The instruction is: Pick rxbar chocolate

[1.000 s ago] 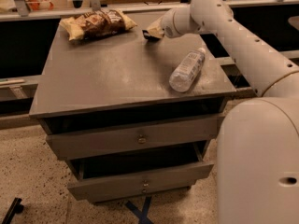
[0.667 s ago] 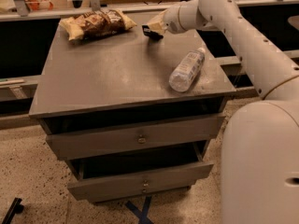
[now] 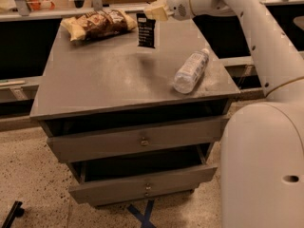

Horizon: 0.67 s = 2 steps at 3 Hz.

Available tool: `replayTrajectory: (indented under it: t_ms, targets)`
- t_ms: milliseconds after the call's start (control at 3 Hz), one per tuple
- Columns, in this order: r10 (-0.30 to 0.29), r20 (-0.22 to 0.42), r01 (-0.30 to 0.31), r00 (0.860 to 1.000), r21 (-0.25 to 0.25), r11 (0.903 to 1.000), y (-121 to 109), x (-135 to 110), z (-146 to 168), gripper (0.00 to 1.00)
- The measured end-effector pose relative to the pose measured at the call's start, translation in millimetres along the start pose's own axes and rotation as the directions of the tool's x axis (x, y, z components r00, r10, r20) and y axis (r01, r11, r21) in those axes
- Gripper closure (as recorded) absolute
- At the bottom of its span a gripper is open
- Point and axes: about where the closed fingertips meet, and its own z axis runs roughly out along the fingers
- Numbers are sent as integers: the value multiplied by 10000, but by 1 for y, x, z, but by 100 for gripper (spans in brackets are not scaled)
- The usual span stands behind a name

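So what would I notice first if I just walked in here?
The big white robot arm reaches over the back of the gray table. Its end effector pinches a black rxbar chocolate, which dangles in the air above the tabletop. A clear bottle lies on its side near the table's right edge, and a yellow-brown chip bag sits at the back left.

A white arm (image 3: 259,37) of smooth rounded tubes — dotted with small dark screw holes — ends in a cream gripper (image 3: 151,13) above the far edge of the table (image 3: 109,75); the bulky white body (image 3: 261,165) beside the table bears one oval hole.
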Motion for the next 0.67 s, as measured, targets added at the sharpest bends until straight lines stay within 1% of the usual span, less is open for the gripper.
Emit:
replayTrajectory:
  t_ms: [333,667]
  targets:
    - [101,-29,-104,9999,-897,9959,22,-22,-22,100]
    - [299,-98,-310,9995,-1536,9876,38,-33,-37,100]
